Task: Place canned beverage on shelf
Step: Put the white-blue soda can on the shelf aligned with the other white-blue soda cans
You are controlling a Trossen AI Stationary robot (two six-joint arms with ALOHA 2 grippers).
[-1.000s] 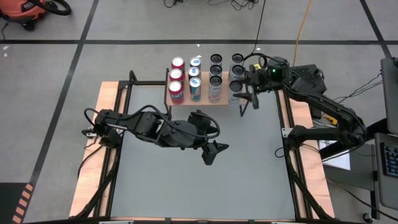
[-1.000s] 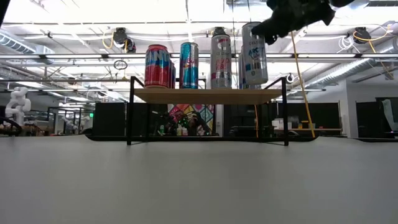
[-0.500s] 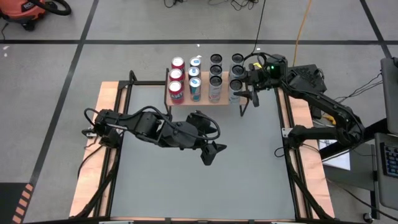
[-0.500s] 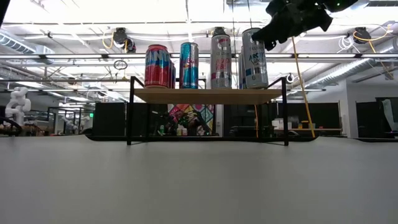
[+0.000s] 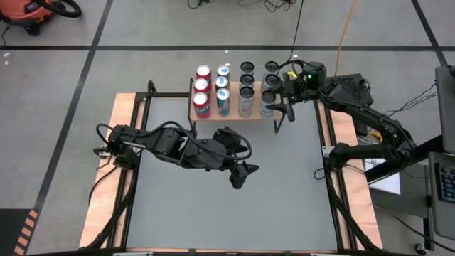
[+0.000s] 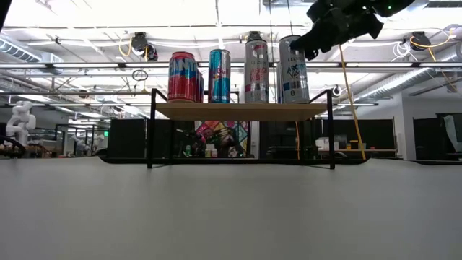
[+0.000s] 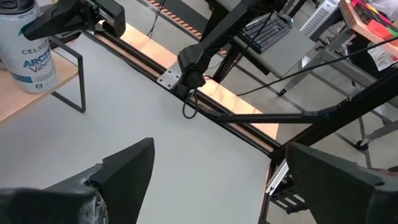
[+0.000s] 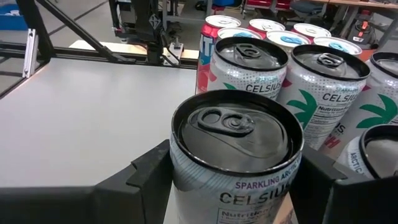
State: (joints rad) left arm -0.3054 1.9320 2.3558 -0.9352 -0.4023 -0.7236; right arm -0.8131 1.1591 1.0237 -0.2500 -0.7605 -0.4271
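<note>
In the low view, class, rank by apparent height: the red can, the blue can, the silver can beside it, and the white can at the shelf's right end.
1. Silver can and white can: alike, tallest.
2. Blue can.
3. Red can, shortest.
All stand in the front row of the wooden shelf.

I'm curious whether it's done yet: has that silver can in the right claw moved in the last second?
Yes. In the low view the silver can has come down onto the shelf top; the right gripper is still around it.
</note>
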